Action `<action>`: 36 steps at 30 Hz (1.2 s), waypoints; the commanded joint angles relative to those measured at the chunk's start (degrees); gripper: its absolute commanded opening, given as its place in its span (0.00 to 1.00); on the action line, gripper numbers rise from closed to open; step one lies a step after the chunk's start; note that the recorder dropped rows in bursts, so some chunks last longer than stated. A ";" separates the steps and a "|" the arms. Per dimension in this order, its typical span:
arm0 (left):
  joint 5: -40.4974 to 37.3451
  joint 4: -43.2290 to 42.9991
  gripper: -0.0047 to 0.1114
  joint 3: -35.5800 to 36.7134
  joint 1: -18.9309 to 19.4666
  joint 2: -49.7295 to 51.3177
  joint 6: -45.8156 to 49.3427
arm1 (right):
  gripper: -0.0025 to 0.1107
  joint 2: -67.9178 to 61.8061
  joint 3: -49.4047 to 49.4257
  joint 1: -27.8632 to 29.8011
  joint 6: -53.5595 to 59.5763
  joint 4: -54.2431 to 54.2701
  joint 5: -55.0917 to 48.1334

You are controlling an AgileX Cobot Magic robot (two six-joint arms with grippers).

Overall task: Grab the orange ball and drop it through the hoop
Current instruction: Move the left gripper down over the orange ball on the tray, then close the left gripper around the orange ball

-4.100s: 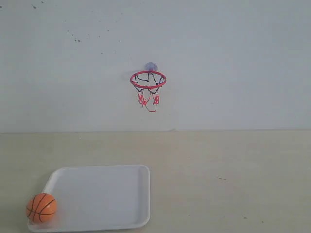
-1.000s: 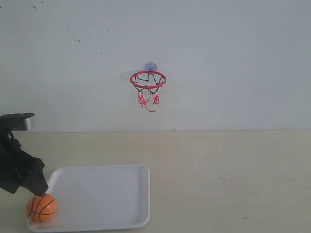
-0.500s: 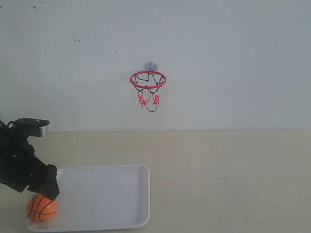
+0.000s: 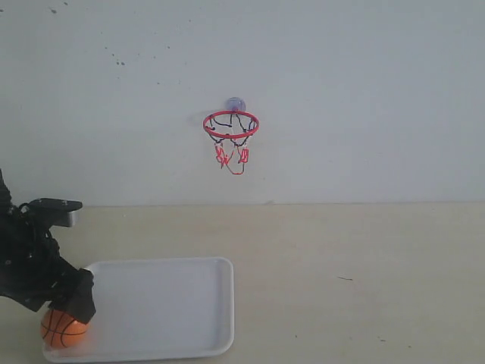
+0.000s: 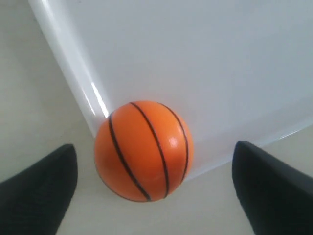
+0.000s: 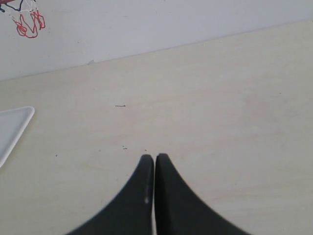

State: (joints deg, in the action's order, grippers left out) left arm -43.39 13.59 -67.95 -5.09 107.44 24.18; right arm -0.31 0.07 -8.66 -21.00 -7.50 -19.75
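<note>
The orange ball [image 4: 61, 330] [image 5: 143, 150] with black seams rests in the near left corner of a white tray [image 4: 167, 303] [image 5: 195, 58]. My left gripper [image 4: 70, 311] [image 5: 154, 169] is right over the ball, open, its two dark fingers [image 5: 41, 181] standing apart on either side of the ball without touching it. The hoop [image 4: 231, 125], a red ring with a black-and-red net, hangs on the back wall; part of its net [image 6: 27, 22] shows in the right wrist view. My right gripper [image 6: 154, 159] is shut, empty, above bare tabletop, and is out of the exterior view.
The beige table [image 4: 356, 273] stretches to the right of the tray. A corner of the tray [image 6: 12, 127] shows in the right wrist view. The white wall [image 4: 364, 98] stands behind the table.
My left arm came in from the left and has dropped lower onto the ball, now covering its top. The ball and tray have not moved.
</note>
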 commanded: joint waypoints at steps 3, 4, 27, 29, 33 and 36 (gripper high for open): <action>-0.12 0.09 0.74 -0.22 -0.32 1.54 -0.60 | 0.02 0.31 -0.07 0.15 0.45 -0.47 0.57; -0.26 0.09 0.74 -0.22 -0.32 1.79 -0.60 | 0.02 0.31 -0.07 0.15 0.45 -0.47 0.57; -0.01 -0.04 0.38 -0.22 -0.32 5.18 -0.60 | 0.02 0.31 -0.07 0.15 0.45 -0.47 0.57; -0.01 -0.14 0.29 -0.22 -0.32 5.18 -0.60 | 0.02 0.31 -0.07 0.15 0.45 -0.47 0.57; -2.29 -0.80 0.14 -1.20 -0.32 5.18 -0.60 | 0.02 0.31 -0.07 0.15 0.45 -0.47 0.57; -5.52 -1.20 0.08 -3.07 -0.32 4.93 -0.49 | 0.02 0.31 -0.07 0.15 0.45 -0.47 0.57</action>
State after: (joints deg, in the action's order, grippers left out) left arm -46.07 13.07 -69.35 -5.09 112.53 24.18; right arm -0.31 0.07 -8.66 -21.00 -7.50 -19.75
